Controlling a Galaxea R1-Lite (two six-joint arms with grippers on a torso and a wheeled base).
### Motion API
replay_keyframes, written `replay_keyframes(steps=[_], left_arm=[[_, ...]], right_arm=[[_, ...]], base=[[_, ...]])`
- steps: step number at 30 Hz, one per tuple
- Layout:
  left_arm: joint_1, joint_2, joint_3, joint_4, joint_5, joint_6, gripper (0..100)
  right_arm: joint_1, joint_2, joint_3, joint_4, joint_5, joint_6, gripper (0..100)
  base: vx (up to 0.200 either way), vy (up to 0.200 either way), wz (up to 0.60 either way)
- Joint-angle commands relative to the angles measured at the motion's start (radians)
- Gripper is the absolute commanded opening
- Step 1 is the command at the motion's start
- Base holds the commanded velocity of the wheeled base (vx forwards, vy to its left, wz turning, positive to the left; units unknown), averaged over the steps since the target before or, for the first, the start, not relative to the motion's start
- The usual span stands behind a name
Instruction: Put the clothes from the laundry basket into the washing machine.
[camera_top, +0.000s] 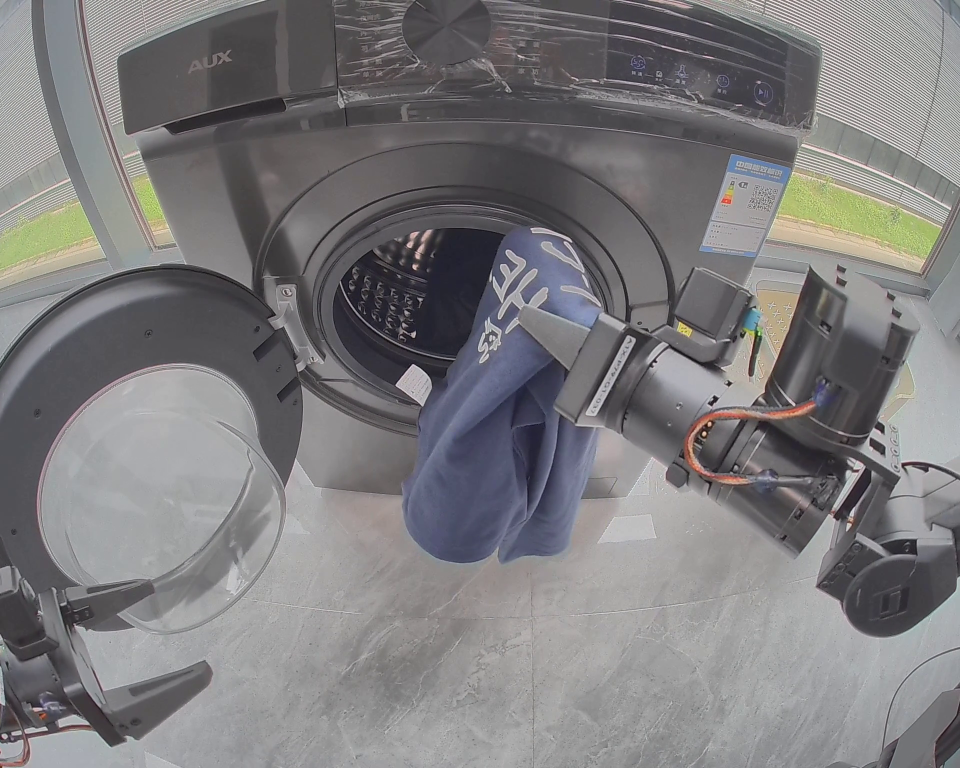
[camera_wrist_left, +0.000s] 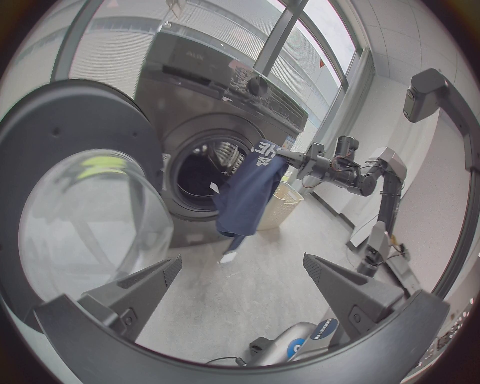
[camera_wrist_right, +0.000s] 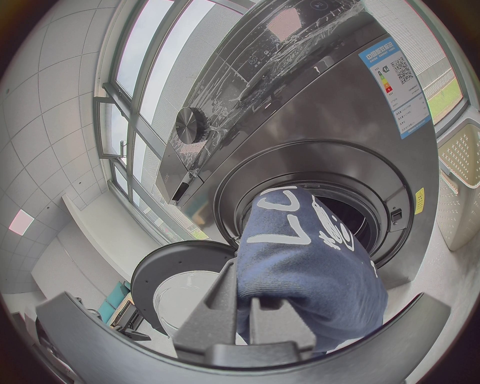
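At the floor's left edge, the left gripper (camera_top: 175, 635) hangs low with its fingers spread wide and nothing between them, just under the glass bowl of the door (camera_top: 150, 330), which stands swung fully open to the left. The washing machine (camera_top: 620, 190) faces the robot, and the left half of its round opening (camera_top: 410, 290) is dark and unobstructed. Across the right half hangs a dark blue shirt (camera_top: 500, 450) with white lettering, pinched near its top by the right gripper (camera_top: 530, 320), whose fingers are closed tight on the cloth. The shirt's top sits level with the opening's upper right rim, but most of the cloth droops outside, past the lower rim and down the front panel, clear of the floor (camera_top: 450, 650). A cream laundry basket (camera_wrist_right: 462, 185) stands on the floor beside the machine's right corner.

The step in hand appears to be loading: the shirt is at the mouth and not yet inside. The next move likely calls for carrying the grip deeper past the rim so the trailing cloth follows, then letting go. The hanging tail could catch on the lower rim. The opening's left half and the floor in front offer free room. The open door hems in the left side, and the rim crowds the right arm.
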Motion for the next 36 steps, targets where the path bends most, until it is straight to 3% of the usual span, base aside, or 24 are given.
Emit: replay_keyframes(steps=[1,7,10,11,13,15,24,36], left_arm=[[-0.142,0.251,-0.021,-0.083,-0.015,-0.038,100],[-0.201,0.43,-0.095,-0.132,-0.017,-0.07,100],[-0.217,0.495,-0.141,-0.149,-0.02,-0.113,100],[-0.232,0.522,-0.166,-0.155,-0.02,-0.145,100],[-0.258,0.559,-0.195,-0.164,-0.02,-0.182,100],[-0.28,0.599,-0.213,-0.178,-0.02,-0.199,100],[-0.323,0.765,-0.23,-0.295,-0.015,-0.2,100],[-0.35,0.889,-0.258,-0.33,-0.017,-0.197,100]], right_arm=[[0.0,0.042,-0.038,-0.015,0.001,-0.002,0],[0.0,0.045,-0.038,-0.034,-0.002,-0.002,0],[-0.001,0.043,-0.038,-0.034,-0.002,-0.002,0],[0.0,0.042,-0.038,-0.034,-0.002,-0.002,0],[0.0,0.042,-0.038,-0.034,-0.002,-0.002,0],[0.0,0.04,-0.04,-0.034,-0.002,-0.002,0],[-0.001,0.036,-0.05,-0.034,-0.003,-0.002,0],[-0.001,0.039,-0.069,-0.035,-0.005,-0.002,0]], base=[[0.0,0.0,0.0],[0.0,0.0,0.0],[0.0,0.0,0.0],[0.0,0.0,0.0],[0.0,0.0,0.0],[0.0,0.0,0.0],[0.0,0.0,0.0],[0.0,0.0,0.0]])
